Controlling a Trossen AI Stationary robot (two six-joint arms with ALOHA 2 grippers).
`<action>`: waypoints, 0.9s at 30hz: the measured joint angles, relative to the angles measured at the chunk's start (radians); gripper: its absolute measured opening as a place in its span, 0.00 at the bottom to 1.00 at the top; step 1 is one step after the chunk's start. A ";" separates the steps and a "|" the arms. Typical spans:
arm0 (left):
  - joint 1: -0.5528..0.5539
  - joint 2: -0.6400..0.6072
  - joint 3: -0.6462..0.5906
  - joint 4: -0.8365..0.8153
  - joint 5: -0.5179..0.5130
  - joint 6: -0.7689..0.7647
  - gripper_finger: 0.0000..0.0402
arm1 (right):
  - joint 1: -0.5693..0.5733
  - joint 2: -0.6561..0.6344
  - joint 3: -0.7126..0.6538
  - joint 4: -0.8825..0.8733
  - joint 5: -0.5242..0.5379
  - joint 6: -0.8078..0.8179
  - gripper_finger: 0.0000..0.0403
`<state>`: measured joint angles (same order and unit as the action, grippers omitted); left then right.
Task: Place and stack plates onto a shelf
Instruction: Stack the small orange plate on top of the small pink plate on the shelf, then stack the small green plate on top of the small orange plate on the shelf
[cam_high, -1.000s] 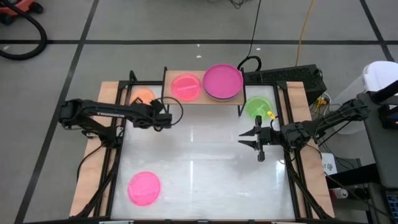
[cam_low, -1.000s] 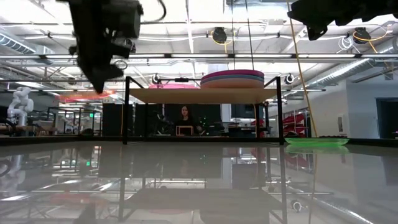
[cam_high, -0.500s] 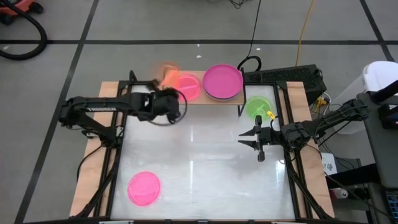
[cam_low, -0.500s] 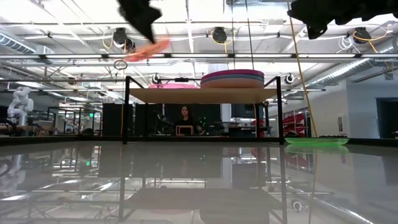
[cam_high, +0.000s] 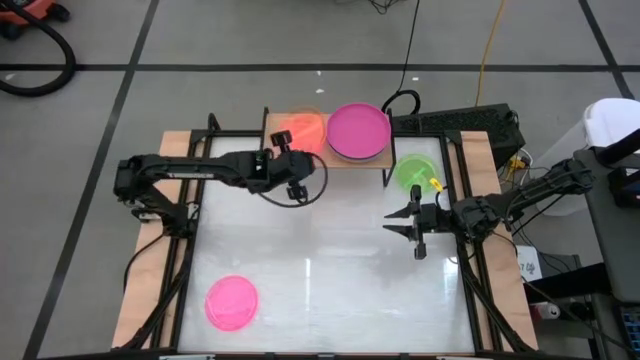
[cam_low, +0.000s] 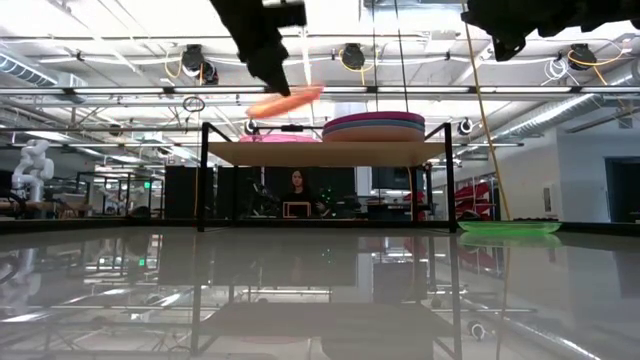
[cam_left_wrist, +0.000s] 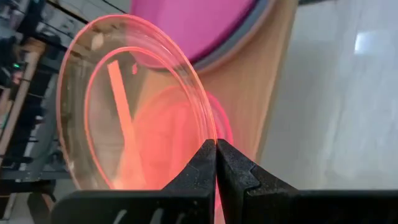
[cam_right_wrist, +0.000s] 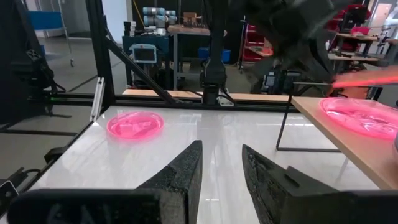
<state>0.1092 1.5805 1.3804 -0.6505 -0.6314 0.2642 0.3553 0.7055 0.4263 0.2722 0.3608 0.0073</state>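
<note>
My left gripper (cam_high: 288, 148) is shut on the small orange plate (cam_high: 303, 128), held above the shelf's (cam_high: 392, 152) left half, over a hot-pink plate (cam_left_wrist: 219, 124) that lies there. In the low view the orange plate (cam_low: 285, 100) is tilted, clear of the shelf board (cam_low: 325, 153). A stack of larger plates with a magenta one on top (cam_high: 358, 130) lies on the shelf's right half. A green plate (cam_high: 415, 172) and a second hot-pink plate (cam_high: 232, 302) lie on the table. My right gripper (cam_high: 392, 222) is open and empty at the table's right. My left gripper pinches the orange plate's rim (cam_left_wrist: 210, 138) between its two fingers, at the plate's near edge. The fingers come from the table's near-left side, slanting toward the shelf. The plate is lifted clear and tilted, its far edge higher.
The shelf's black legs (cam_low: 202, 180) stand on the white tabletop. The table's wooden edges (cam_high: 150, 270) run down both sides. A person sits in the room behind the table (cam_low: 297, 185).
My left gripper has gone up and toward the table's right edge with the orange plate, from low by the far left corner to above the shelf's left half. The plate has been lifted clear and now hangs tilted over the hot-pink plate.
</note>
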 joint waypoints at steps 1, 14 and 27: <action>0.006 0.009 0.000 -0.006 0.004 0.000 0.01 | 0.000 0.000 0.000 0.000 -0.001 0.005 0.24; 0.061 0.036 0.000 -0.030 0.007 -0.049 0.07 | 0.000 0.000 0.000 -0.016 -0.025 0.033 0.24; 0.067 0.026 0.000 -0.027 -0.014 -0.060 0.20 | 0.000 0.000 0.000 -0.029 -0.025 0.033 0.24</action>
<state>0.1762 1.6060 1.3804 -0.6780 -0.6459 0.2041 0.3553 0.7052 0.4263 0.2430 0.3363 0.0406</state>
